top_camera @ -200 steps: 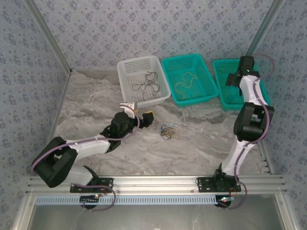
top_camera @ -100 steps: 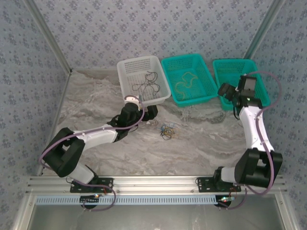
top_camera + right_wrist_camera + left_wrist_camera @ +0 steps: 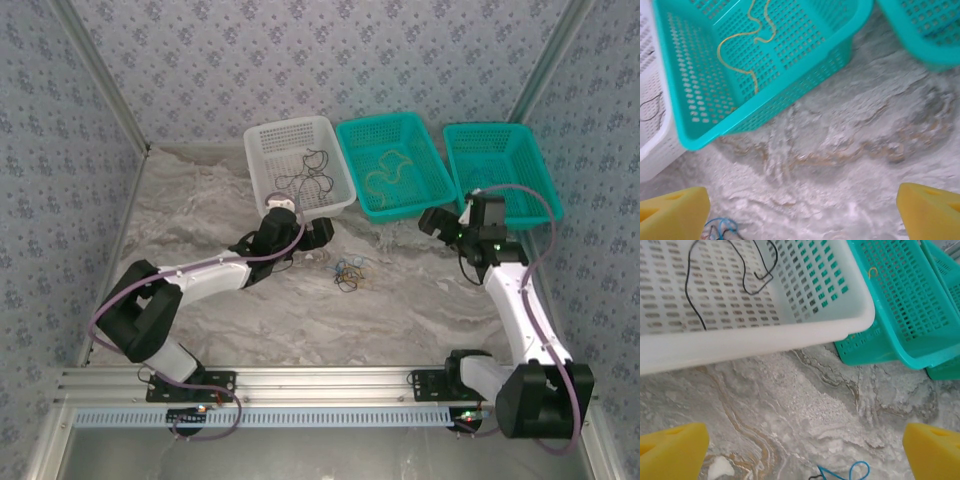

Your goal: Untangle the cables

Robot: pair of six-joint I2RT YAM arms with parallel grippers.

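The tangled cables (image 3: pixel 350 272) lie in a small heap of blue, black and yellow loops on the marble table (image 3: pixel 200 215). My left gripper (image 3: pixel 316 232) hovers just left of the heap, by the white basket's front corner. It is open, yellow fingertips (image 3: pixel 672 452) wide apart, a blue loop (image 3: pixel 850 472) low between them. My right gripper (image 3: pixel 438 222) hangs open in front of the middle teal basket, right of the heap. The right wrist view catches the blue cable (image 3: pixel 720 227) at the lower left. Nothing is held.
A white basket (image 3: pixel 262 170) holds a black cable (image 3: pixel 305 178). The middle teal basket (image 3: pixel 432 160) holds a yellow cable (image 3: pixel 388 170). A second teal basket (image 3: pixel 500 170) stands at the far right. Patterned walls close in the table.
My right arm has swung from above the right teal basket back and left to hang over the table in front of the middle basket. My left arm has stayed nearly in place, mainly turning its wrist.
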